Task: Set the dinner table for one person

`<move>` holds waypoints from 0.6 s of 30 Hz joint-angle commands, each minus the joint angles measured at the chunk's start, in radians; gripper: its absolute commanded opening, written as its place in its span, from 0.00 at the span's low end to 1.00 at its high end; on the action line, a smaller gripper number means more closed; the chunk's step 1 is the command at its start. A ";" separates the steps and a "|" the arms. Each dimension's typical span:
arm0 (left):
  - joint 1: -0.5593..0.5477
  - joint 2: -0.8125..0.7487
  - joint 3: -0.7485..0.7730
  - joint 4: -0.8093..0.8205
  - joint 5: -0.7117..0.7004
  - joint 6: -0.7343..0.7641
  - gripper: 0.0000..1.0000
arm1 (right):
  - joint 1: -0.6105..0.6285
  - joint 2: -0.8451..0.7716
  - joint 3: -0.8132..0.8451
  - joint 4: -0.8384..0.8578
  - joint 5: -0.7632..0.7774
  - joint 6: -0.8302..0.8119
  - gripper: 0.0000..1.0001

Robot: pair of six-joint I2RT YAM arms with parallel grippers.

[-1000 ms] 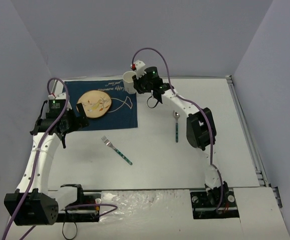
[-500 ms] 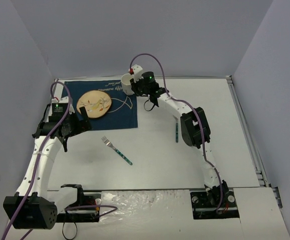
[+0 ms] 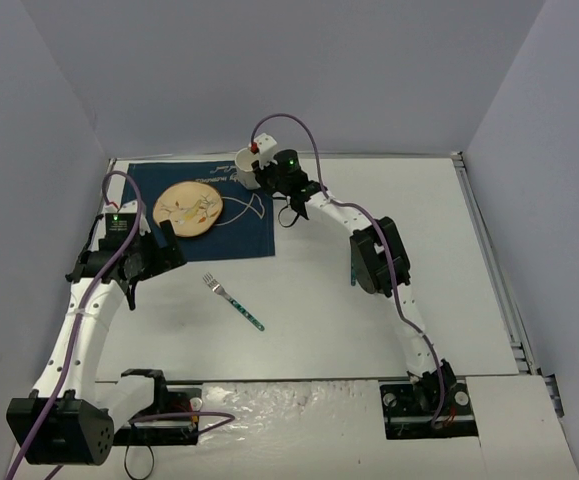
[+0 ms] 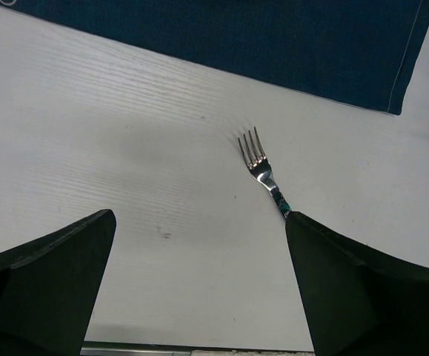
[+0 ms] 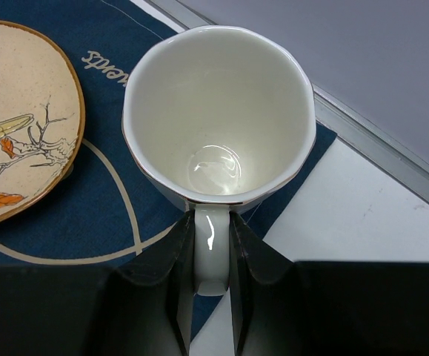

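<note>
The white mug hangs over the far right corner of the dark blue mat. My right gripper is shut on its handle. In the right wrist view the fingers clamp the handle of the empty mug. The mat lies beneath it. The round tan plate sits on the mat; its edge shows in the right wrist view. A fork lies on the white dinner table. My left gripper is open and empty above the table, the fork ahead of it.
A spoon with a teal handle lies right of the mat, mostly hidden by my right arm. The table's metal edge and the grey back wall are just beyond the mug. A metal rail runs along the right side.
My right gripper has carried the mug slightly to the left, over the mat's far right corner. My left gripper has drifted slightly toward the near side.
</note>
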 commanded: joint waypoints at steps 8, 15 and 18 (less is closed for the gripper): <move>-0.006 -0.019 -0.004 0.026 0.019 -0.019 0.97 | 0.007 -0.016 0.121 0.232 0.084 -0.018 0.00; -0.009 -0.019 -0.016 0.030 0.025 -0.020 0.97 | 0.006 -0.004 0.141 0.233 0.088 -0.021 0.00; -0.011 -0.019 -0.022 0.031 0.028 -0.021 0.97 | 0.005 0.008 0.158 0.235 0.092 -0.021 0.00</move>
